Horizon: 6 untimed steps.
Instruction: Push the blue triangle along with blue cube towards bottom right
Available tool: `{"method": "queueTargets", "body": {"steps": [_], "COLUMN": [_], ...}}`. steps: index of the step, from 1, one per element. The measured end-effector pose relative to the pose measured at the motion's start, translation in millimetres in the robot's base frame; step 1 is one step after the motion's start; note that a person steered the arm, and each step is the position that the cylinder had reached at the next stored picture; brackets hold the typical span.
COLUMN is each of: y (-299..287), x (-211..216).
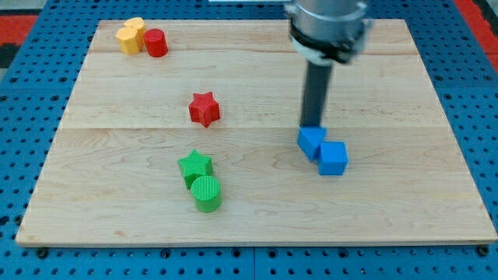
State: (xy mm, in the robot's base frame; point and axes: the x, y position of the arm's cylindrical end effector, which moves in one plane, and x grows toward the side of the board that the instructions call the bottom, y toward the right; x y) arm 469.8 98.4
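The blue triangle (311, 142) lies right of the board's middle, touching the blue cube (334, 158), which sits just to its lower right. My tip (312, 125) stands at the triangle's upper edge, touching it from the view's top. The rod rises from there to the arm's grey body at the view's top.
A red star (205, 108) lies left of centre. A green star (194, 166) and a green cylinder (207, 193) touch at the lower left. A yellow block (130, 36) and a red cylinder (156, 42) sit at the upper left corner. The wooden board (405, 202) lies on blue pegboard.
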Motion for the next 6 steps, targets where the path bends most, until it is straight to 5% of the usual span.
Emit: {"method": "queueTargets", "body": {"steps": [3, 6], "y": [-56, 9], "x": [20, 48]}}
